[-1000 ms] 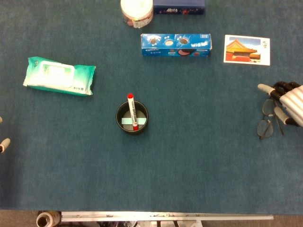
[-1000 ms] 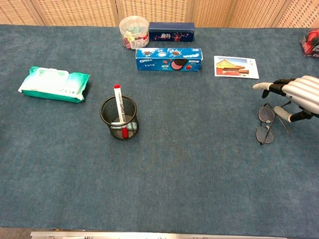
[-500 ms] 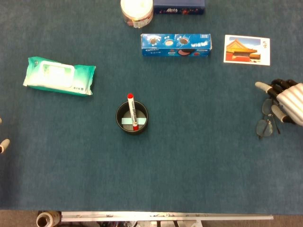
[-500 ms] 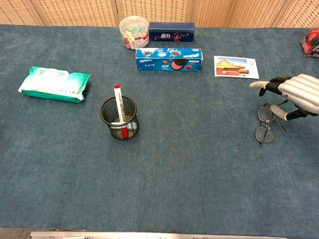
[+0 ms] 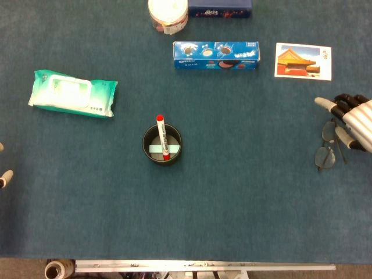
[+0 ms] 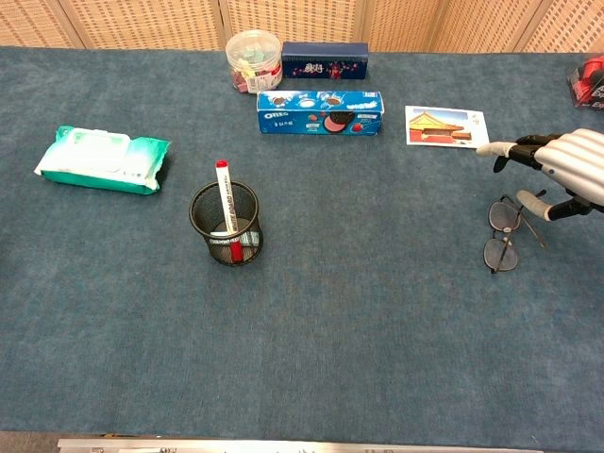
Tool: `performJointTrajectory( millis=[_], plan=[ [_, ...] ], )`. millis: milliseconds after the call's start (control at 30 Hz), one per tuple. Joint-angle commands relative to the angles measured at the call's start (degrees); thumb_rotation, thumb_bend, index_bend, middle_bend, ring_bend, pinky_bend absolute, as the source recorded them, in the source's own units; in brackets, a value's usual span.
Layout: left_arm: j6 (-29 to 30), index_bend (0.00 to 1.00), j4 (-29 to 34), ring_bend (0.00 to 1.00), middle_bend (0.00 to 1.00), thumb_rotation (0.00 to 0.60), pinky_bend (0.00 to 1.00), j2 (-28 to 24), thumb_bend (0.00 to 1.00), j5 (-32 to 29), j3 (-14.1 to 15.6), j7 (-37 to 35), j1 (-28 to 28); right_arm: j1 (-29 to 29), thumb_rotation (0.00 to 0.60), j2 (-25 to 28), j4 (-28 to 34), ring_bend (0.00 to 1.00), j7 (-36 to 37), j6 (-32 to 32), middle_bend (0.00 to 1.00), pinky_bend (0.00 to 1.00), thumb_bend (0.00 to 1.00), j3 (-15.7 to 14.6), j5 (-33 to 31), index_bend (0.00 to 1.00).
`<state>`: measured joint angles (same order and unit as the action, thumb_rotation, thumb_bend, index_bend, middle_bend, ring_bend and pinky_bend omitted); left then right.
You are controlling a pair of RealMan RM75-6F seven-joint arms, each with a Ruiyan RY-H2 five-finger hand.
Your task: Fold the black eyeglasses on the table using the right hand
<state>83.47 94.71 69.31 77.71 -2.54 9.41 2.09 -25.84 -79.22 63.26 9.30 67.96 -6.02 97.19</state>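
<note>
A black wire-mesh cup (image 6: 226, 223) stands on the blue felt-covered counter (image 6: 377, 321), holding a red-capped marker (image 6: 224, 209) that leans upright and a pale card on its floor. At the far edge, a clear round tub (image 6: 254, 60) holds small colourful pieces. The black eyeglasses (image 6: 505, 232), thin-rimmed with round lenses, lie near the counter's right edge, temples partly folded. The right hand (image 6: 562, 170) hangs over them, fingers spread and holding nothing. Only a fingertip of the left hand (image 5: 4, 178) shows; its pose cannot be told. A soft green wipes pack (image 6: 102, 159) lies left.
</note>
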Motion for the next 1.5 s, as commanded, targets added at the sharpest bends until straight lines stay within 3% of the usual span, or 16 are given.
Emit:
performJointTrajectory(
  millis=[33,1133,1500],
  plan=[
    [0.04,0.45,0.22,0.31,0.38,0.600,0.52,-0.09,0.04,0.04,0.00,0.22,0.03,0.10,0.600,0.58,0.96,0.21,-0.28,0.46,0.32,0.32,0.47,-0.07,0.29,0.14],
    [-0.01,0.45,-0.60,0.31,0.38,0.600,0.51,0.12,0.04,-0.15,0.11,-0.88,-0.29,-1.04,0.600,-1.84,0.12,0.21,-1.29,-2.96,0.32,0.32,0.47,-3.23,2.82,0.14],
    [0.04,0.45,-0.28,0.31,0.38,0.600,0.51,0.05,0.04,0.05,0.08,-0.52,-0.21,-0.53,0.600,-0.11,1.17,0.21,-2.54,0.18,0.32,0.32,0.47,-1.09,1.55,0.14]
  ],
)
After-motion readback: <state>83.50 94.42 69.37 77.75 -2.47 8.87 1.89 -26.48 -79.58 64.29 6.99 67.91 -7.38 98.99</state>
